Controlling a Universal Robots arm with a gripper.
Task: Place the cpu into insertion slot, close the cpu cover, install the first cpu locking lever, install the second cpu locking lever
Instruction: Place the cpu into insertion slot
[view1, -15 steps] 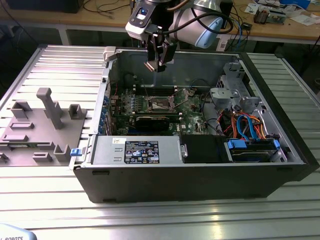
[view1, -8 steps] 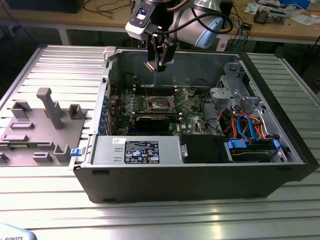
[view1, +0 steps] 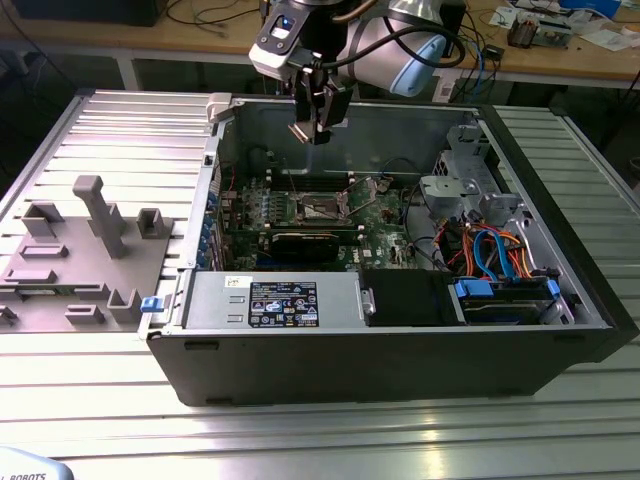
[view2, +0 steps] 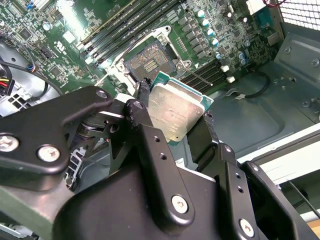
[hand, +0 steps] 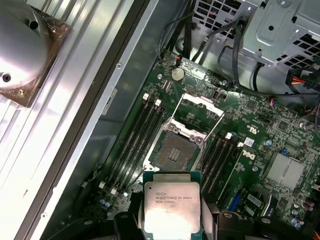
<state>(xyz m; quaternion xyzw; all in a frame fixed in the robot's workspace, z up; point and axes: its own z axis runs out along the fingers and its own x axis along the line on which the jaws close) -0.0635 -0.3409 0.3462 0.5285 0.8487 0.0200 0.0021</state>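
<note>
With your fingers (view2: 145, 125) clamped on the cpu (hand: 171, 202) above the insertion slot (hand: 175, 150), whose cpu cover (hand: 201, 107) looks raised, keep it level and square to the slot.

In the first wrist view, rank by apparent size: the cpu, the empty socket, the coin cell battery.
1. cpu, though it is nearest the camera, so its lead over the socket is unsure.
2. empty socket.
3. coin cell battery, clearly smallest.
</note>
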